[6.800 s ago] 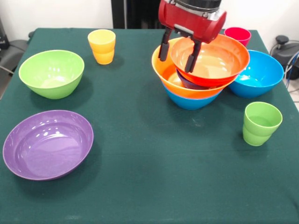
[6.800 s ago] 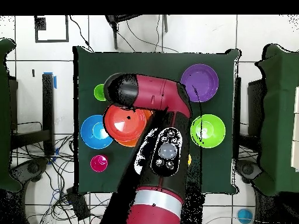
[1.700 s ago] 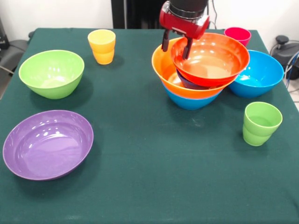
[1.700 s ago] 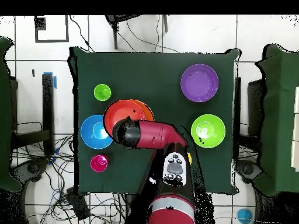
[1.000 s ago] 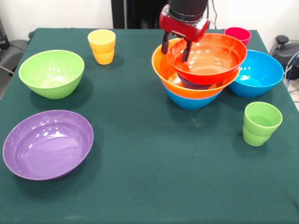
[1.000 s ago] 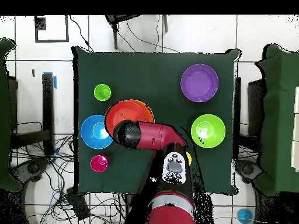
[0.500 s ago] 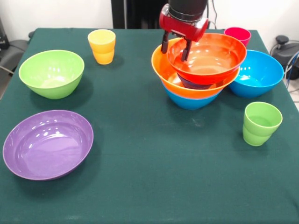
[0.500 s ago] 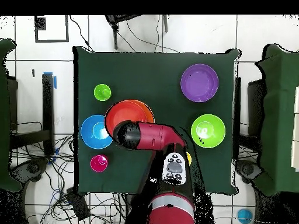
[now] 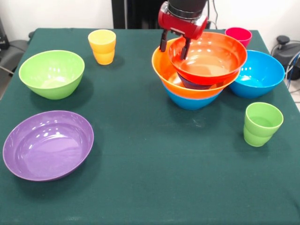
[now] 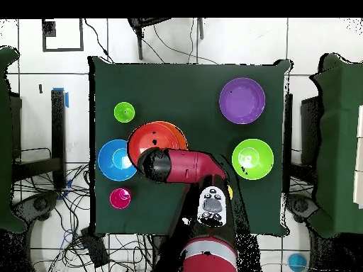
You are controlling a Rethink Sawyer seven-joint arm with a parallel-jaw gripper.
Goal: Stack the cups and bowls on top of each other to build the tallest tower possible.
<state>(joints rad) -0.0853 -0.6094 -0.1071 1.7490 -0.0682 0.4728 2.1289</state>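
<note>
The tower stands right of centre: a blue bowl (image 9: 192, 101) lowest, the large yellow-orange bowl (image 9: 163, 70) in it, a small dark blue bowl (image 9: 191, 83) peeking out, and the orange-red bowl (image 9: 211, 61) tilted on top. My gripper (image 9: 173, 46) hangs open over the tower's far left side. One finger is outside the orange-red bowl's rim, the other inside it. Loose on the cloth are the yellow cup (image 9: 102, 46), the red-pink cup (image 9: 238, 34), the light green cup (image 9: 261, 123), another blue bowl (image 9: 260, 73), the lime green bowl (image 9: 51, 73) and the purple bowl (image 9: 47, 143).
The dark green table (image 9: 154, 178) carries everything. In the overhead view the arm (image 10: 190, 167) covers the near side of the orange-red bowl (image 10: 152, 137) and most of the yellow cup. Cables and other tables surround the table.
My gripper has drawn back to the tower's far rim, kept its opening and come down. The orange-red bowl has settled a little more level and stays on the tower.
</note>
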